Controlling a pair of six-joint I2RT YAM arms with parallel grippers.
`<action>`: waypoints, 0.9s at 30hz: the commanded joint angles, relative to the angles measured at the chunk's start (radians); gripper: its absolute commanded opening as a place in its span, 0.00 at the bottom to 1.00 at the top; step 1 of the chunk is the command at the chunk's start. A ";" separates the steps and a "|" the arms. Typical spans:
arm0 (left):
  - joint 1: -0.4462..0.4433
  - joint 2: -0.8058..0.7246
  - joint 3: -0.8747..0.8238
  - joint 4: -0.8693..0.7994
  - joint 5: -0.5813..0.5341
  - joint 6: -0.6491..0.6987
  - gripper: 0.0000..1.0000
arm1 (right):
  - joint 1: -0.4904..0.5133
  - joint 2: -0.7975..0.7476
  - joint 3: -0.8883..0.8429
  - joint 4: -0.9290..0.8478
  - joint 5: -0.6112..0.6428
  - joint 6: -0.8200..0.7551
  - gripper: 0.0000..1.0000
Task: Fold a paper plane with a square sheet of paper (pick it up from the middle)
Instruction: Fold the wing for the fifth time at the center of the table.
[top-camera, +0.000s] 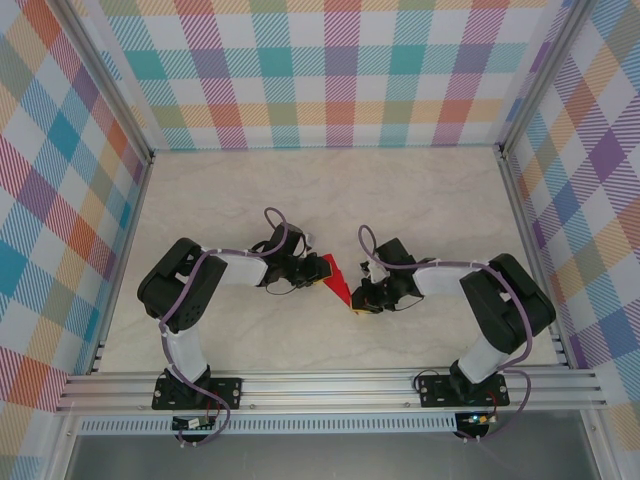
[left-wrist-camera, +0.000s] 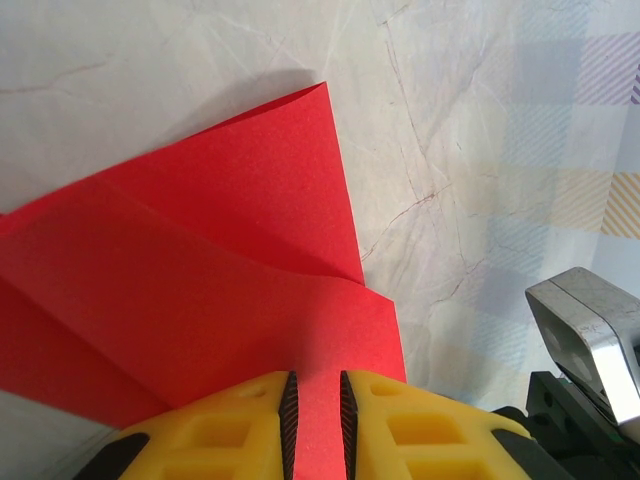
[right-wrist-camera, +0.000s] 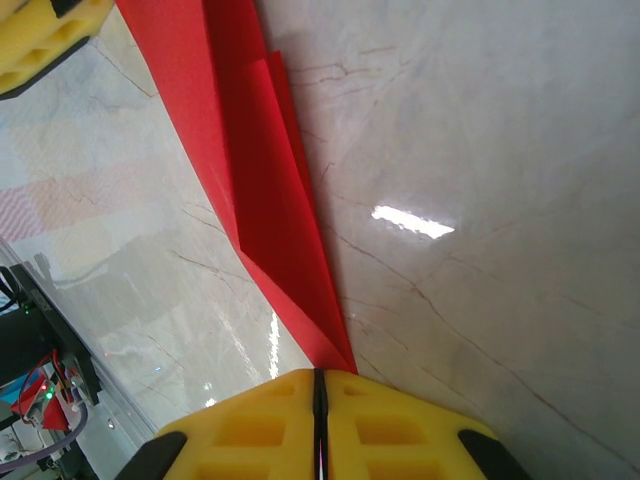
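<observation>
The red sheet of paper, folded into a slim pointed paper plane (top-camera: 335, 278), lies between my two grippers on the pale marbled table. In the left wrist view its wide layered end (left-wrist-camera: 200, 270) runs under the narrow gap of my left gripper (left-wrist-camera: 315, 400), which is slightly open on top of it. The plane narrows to a point (right-wrist-camera: 260, 180) that ends in my right gripper (right-wrist-camera: 320, 375), pinched tight there. From above, the left gripper (top-camera: 314, 268) stands at the plane's upper left and the right gripper (top-camera: 358, 302) at its lower tip.
The marbled tabletop (top-camera: 320, 190) stretches back to plaid walls (top-camera: 330, 70) at the rear and on both sides. An aluminium rail (top-camera: 330, 385) bounds the near edge. Part of the right arm's metal housing (left-wrist-camera: 585, 335) sits close to the left gripper.
</observation>
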 joint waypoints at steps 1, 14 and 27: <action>-0.015 0.087 -0.023 -0.075 -0.061 0.034 0.21 | -0.011 -0.009 -0.056 -0.050 0.032 0.008 0.10; -0.015 0.094 -0.018 -0.076 -0.061 0.032 0.21 | -0.015 -0.034 -0.082 -0.078 0.024 0.019 0.11; -0.015 0.088 -0.019 -0.075 -0.057 0.033 0.21 | -0.015 -0.186 -0.043 -0.116 0.041 0.024 0.15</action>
